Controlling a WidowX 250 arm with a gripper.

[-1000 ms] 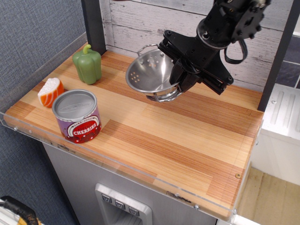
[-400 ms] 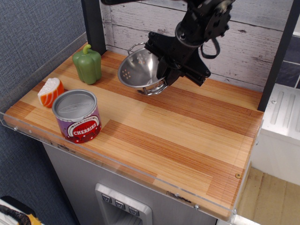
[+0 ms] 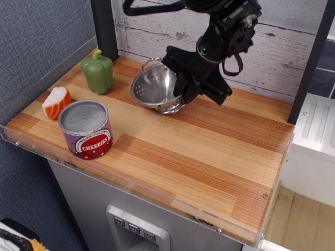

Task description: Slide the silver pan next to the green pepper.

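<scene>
The silver pan (image 3: 153, 88) is a shiny perforated steel bowl, tilted with its opening toward the left, its base low over the wooden counter (image 3: 209, 151) near the back. My black gripper (image 3: 181, 92) is shut on the pan's right rim. The green pepper (image 3: 97, 71) stands upright at the back left corner, a short gap to the left of the pan.
A purple cherries can (image 3: 86, 129) stands at the front left, with an orange-and-white sushi piece (image 3: 56, 102) behind it. A dark post (image 3: 104, 29) rises behind the pepper. A white plank wall (image 3: 157, 26) backs the counter.
My gripper has carried the pan to the left and toward the back, closer to the pepper, and lowered it toward the counter. The pepper, can and sushi have not moved.
</scene>
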